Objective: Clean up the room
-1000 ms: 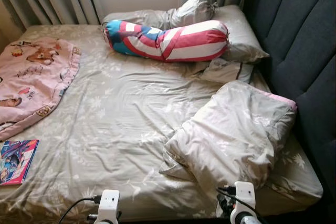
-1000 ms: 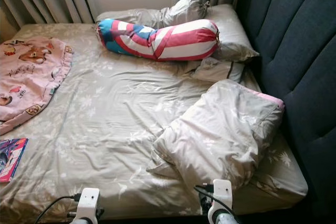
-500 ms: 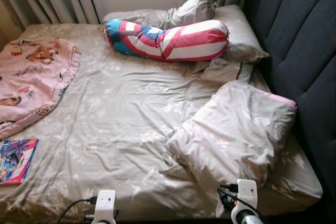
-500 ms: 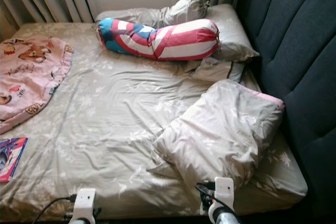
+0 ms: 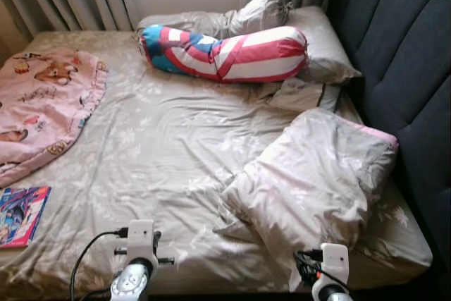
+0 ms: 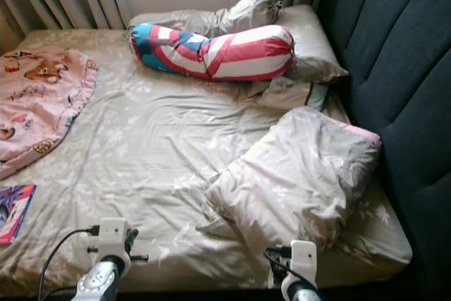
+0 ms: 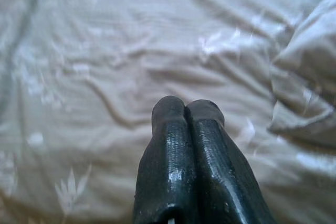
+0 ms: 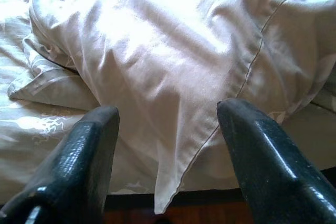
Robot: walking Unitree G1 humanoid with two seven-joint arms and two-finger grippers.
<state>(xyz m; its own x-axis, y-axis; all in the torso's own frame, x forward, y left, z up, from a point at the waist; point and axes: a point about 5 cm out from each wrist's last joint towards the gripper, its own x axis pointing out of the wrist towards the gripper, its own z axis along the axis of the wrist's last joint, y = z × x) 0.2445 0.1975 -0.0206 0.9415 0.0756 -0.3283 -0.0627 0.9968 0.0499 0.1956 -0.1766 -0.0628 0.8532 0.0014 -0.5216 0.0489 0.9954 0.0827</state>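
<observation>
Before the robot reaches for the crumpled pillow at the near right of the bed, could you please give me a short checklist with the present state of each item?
1. Right claw open for a grasp: ok, its fingers stand wide apart.
2. Right claw aimed at the crumpled pillow: ok, the pillow's hanging corner lies between the fingers.
3. Pillow free of other things: ok, nothing rests on it.
4. Left claw ready to help: not ok, its fingers are shut together over the bedsheet.
5. Pillow already gripped: not ok, no finger touches it yet.
6. Book out of the way: ok, it lies at the bed's far left edge.
</observation>
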